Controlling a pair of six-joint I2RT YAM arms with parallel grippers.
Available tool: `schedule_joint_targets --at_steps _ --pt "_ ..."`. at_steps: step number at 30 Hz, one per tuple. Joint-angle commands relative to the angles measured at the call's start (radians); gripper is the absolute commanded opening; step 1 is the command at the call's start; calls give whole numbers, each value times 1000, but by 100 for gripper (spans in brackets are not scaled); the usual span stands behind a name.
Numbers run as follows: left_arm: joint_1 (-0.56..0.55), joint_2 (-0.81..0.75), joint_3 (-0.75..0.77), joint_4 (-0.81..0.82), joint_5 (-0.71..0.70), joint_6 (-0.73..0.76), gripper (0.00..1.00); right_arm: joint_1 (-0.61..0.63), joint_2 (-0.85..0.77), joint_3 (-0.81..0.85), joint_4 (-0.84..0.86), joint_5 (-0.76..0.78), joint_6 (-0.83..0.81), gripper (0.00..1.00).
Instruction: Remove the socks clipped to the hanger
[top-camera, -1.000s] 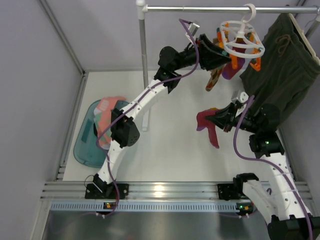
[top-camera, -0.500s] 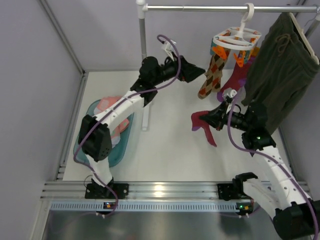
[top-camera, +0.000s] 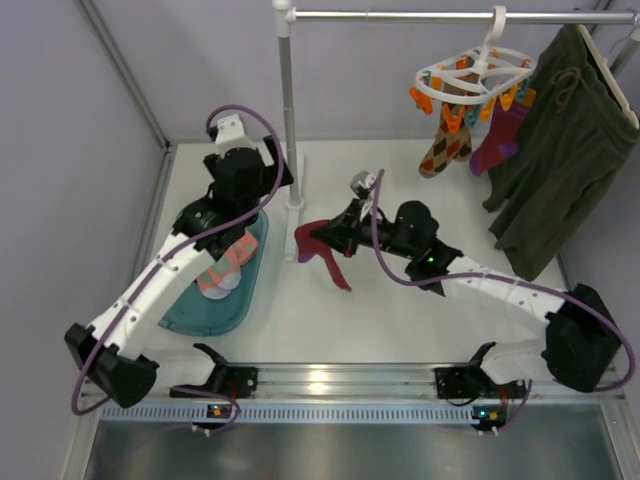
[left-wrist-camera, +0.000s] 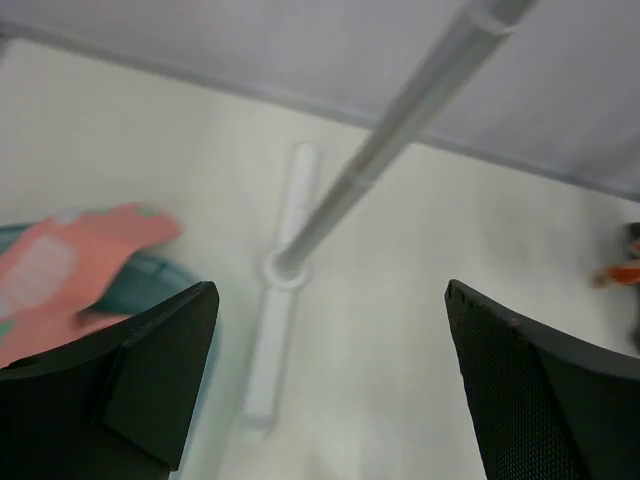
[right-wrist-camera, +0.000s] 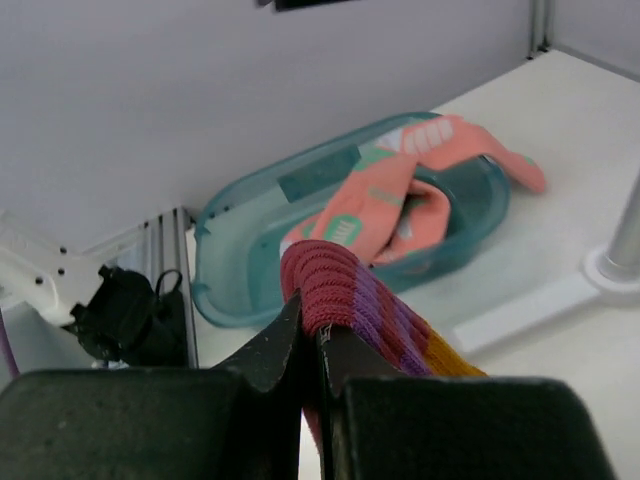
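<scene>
The white hanger (top-camera: 478, 72) hangs from the rail at the top right. An orange-brown argyle sock (top-camera: 445, 148) and a maroon-and-purple sock (top-camera: 497, 142) are still clipped to it. My right gripper (top-camera: 338, 236) is shut on a maroon sock (top-camera: 322, 252), seen close in the right wrist view (right-wrist-camera: 345, 292), held above the table's middle. My left gripper (top-camera: 236, 192) is open and empty above the teal tub (top-camera: 190, 300); its fingers (left-wrist-camera: 160, 370) frame the stand's base. Pink-and-white socks (top-camera: 225, 268) lie in the tub, which also shows in the right wrist view (right-wrist-camera: 250, 270).
The stand's vertical pole (top-camera: 290, 120) rises between the arms, with its white foot (left-wrist-camera: 280, 300) on the table. A large dark olive garment (top-camera: 560, 150) hangs at the far right. A metal rail (top-camera: 320, 385) runs along the near edge.
The right gripper has carried the maroon sock leftward toward the tub. The left arm has swung back from the hanger to above the tub. The hanger has swung and tilted.
</scene>
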Motion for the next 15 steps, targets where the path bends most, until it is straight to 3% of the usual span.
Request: schedule_joint_targets --at_steps 1,3,9,12,15 --pt "-1 -170 -37 -310 -318 -3 99 100 144 132 299 136 107 0" --pt "-1 -250 -28 -375 -370 0 98 142 272 189 405 136 137 0" --pt "-1 -394 63 -544 -437 43 99 203 597 522 503 50 206 0" --pt "-1 -443 64 -563 -429 69 99 232 764 717 488 -5 230 0" --pt "-1 -466 37 -578 -426 90 99 261 934 1005 329 -5 159 1"
